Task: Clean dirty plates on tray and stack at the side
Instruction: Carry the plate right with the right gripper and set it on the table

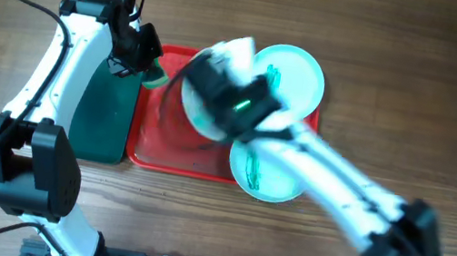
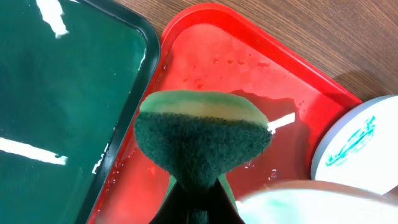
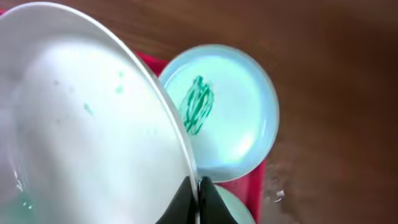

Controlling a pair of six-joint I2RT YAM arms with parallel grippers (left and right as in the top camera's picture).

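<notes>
My right gripper [image 1: 218, 79] is shut on the rim of the white plate [image 1: 206, 104] and holds it tilted above the red tray [image 1: 161, 147]. In the right wrist view the jaws [image 3: 198, 193] pinch that plate's edge [image 3: 87, 124]; faint green specks remain on it. My left gripper [image 1: 149, 62] is shut on a green sponge [image 1: 156, 76] over the tray's left end; the sponge [image 2: 202, 140] is in the middle of the left wrist view. An aqua plate [image 1: 299, 75] lies at the tray's far right. Another aqua plate [image 1: 267, 175] with a green smear lies at the near right.
A dark green, black-rimmed tray [image 1: 106, 118] lies left of the red tray, also in the left wrist view [image 2: 56, 93]. The red tray floor [image 2: 249, 68] is wet. A smeared plate [image 3: 230, 118] lies beyond the held plate. Wooden table [image 1: 421, 76] surrounds all.
</notes>
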